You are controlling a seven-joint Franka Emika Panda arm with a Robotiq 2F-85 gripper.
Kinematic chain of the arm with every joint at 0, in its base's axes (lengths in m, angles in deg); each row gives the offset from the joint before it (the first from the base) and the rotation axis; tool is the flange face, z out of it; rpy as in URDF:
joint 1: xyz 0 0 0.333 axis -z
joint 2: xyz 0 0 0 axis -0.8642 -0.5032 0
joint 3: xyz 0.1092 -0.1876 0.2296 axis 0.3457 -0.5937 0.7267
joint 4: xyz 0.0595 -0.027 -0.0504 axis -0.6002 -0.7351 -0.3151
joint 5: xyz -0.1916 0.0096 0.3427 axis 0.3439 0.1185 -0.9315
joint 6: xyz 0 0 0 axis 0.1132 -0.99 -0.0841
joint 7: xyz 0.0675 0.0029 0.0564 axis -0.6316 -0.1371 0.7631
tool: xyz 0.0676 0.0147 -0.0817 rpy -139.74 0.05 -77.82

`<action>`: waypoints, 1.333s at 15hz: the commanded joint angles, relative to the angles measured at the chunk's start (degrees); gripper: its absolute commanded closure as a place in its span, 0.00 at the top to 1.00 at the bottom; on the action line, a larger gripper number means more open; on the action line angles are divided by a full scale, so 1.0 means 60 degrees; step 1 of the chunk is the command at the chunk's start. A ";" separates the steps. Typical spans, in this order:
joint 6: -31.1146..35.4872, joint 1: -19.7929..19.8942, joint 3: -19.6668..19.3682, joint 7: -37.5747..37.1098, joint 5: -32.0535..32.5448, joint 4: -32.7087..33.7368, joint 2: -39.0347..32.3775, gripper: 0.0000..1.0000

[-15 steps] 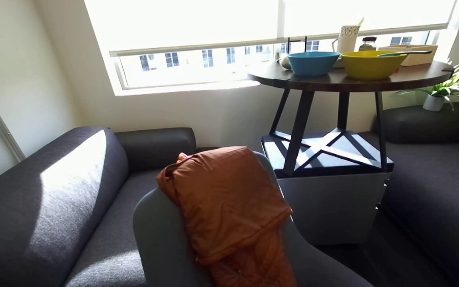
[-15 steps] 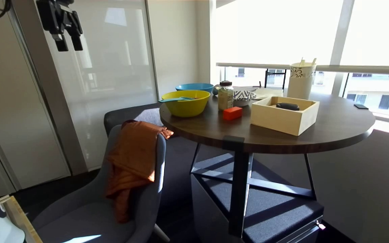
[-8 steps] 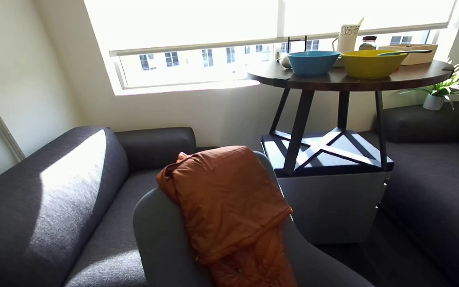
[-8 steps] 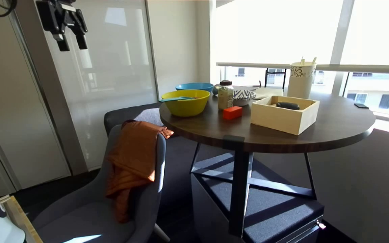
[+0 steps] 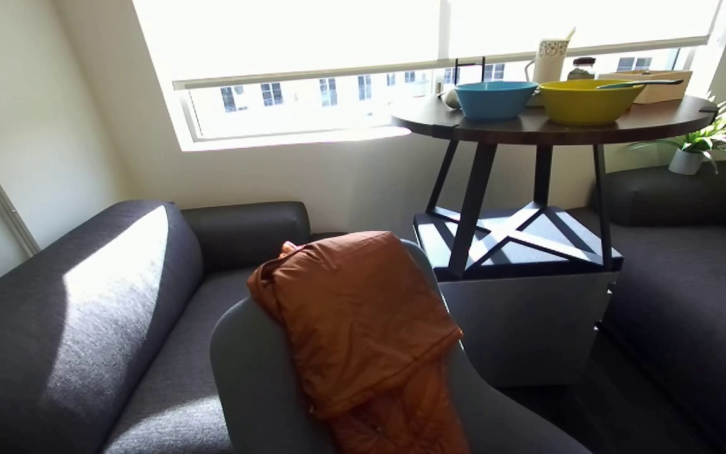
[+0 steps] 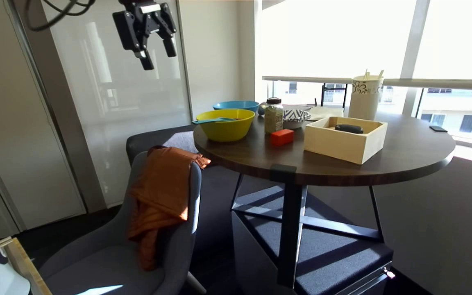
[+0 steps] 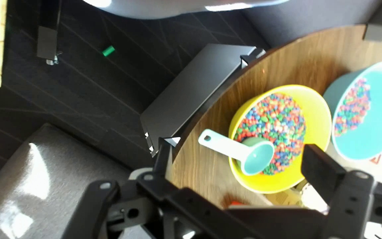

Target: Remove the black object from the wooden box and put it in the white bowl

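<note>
The pale wooden box (image 6: 334, 141) stands on the round table in an exterior view. The black object (image 6: 349, 129) lies in it and shows above the near wall. The white bowl (image 6: 296, 119), with a dark zigzag pattern, stands behind the bottle and is partly hidden. In an exterior view the box (image 5: 672, 91) is partly behind the yellow bowl; the black object and white bowl are hidden there. My gripper (image 6: 159, 57) is open and empty, high in the air to the left of the table. In the wrist view the gripper (image 7: 240, 156) points down over the table edge.
The yellow bowl (image 6: 225, 129) holds coloured beads and a teal scoop (image 7: 225, 144). The blue bowl (image 7: 353, 147) touches it or nearly so. A bottle (image 6: 273, 119), a red block (image 6: 282, 137) and a tall white pitcher (image 6: 365, 100) stand on the table. A chair with an orange jacket (image 6: 162, 184) is nearby.
My gripper has moved right, toward the table, in an exterior view, with cables following. Its fingers are still wide open. The objects on the table have not moved.
</note>
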 commanded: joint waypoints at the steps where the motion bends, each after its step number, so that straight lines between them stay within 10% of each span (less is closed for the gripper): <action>1: 0.0716 0.0152 -0.0014 -0.1345 -0.0659 0.0700 -0.1086 1.00; 11: 0.0688 0.0029 -0.0139 -0.1190 -0.0417 0.0632 -0.1059 1.00; 20: 0.2459 0.0192 0.0166 -0.3604 0.0856 0.2023 -0.3078 1.00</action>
